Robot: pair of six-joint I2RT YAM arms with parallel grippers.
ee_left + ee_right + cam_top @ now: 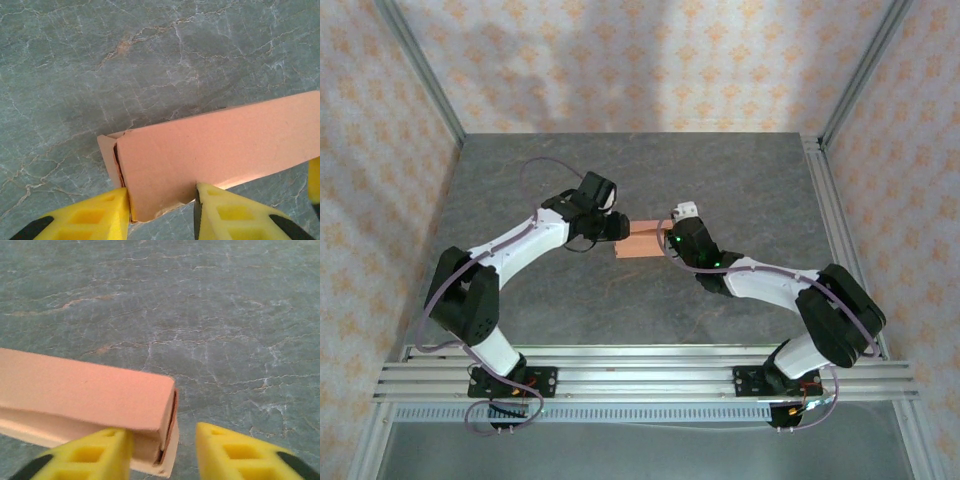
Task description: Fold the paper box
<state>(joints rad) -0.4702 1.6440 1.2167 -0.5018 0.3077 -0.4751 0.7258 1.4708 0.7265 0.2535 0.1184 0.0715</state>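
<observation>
Down at the bottom of the overhead view, both arms are bolted to an aluminium rail (640, 370) and lean inward, meeting near the middle of the frame over the grey marbled table (620, 180). Between their tips sits the paper box (638, 243), held above the tabletop just left of centre. It is already a long rectangular shape, not a flat sheet. The left gripper (610, 228) comes at it from the left, and in its wrist view the yellow fingers (95, 217) sit on either side of the box's near corner. Both appear to touch the card, so I'd call that a pinch on the box end. The right gripper (667, 241) is at the opposite end. In its own view its claw (164, 432) is spread, with one finger against the box's side and the other standing off, bare table showing between it and the card. So the main body looks formed. What seems unfinished is the ends. In the left wrist view a flap (107, 160) stands slightly proud of the end at lower left. In the right wrist view a dark seam gapes at the end face (169, 415), and a pale lip (50, 427) juts along the bottom edge. I'd judge that tucking and pressing these shut is what remains. Beyond the box the tabletop runs to the patterned walls (640, 60) at the top of the frame.
</observation>
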